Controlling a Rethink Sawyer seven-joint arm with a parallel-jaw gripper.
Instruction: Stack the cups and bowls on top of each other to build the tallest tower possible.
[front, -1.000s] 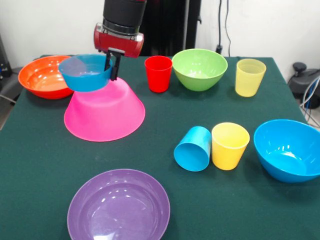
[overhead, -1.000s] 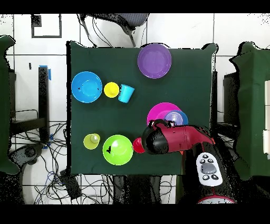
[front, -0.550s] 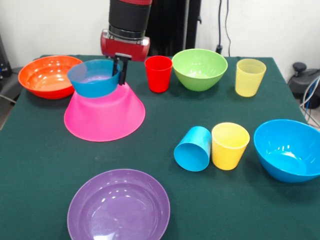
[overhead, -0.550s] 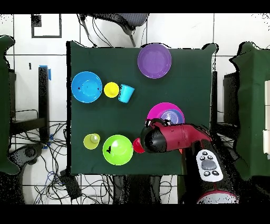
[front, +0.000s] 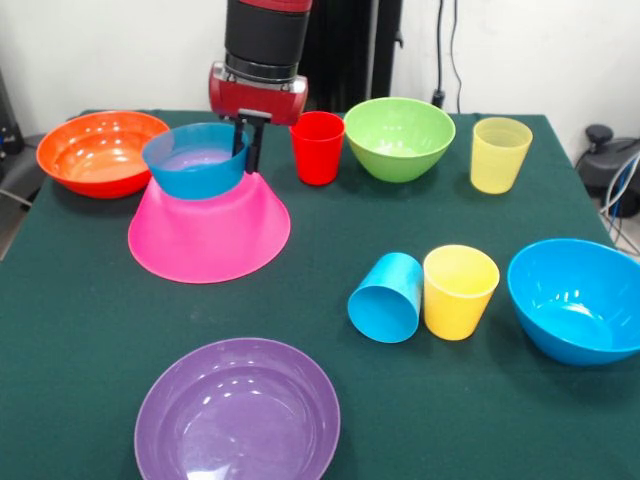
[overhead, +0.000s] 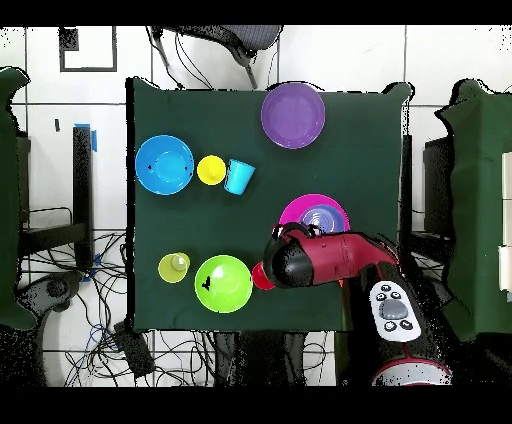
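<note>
The small blue bowl (front: 195, 160) has shifted toward 3 o'clock, now upright and empty atop the upturned pink bowl (front: 210, 225), its rim clamped by the tool (front: 247, 145).

Small blue bowl (front: 197, 160) upright atop inverted pink bowl (front: 209, 228), jaws at its rim

The purple bowl (front: 237, 414) and the big blue bowl (front: 577, 298) run off the picture's edge. From above, the red arm (overhead: 325, 260) hides the orange bowl (front: 100, 152) and most of the red cup (overhead: 261, 277).
</note>
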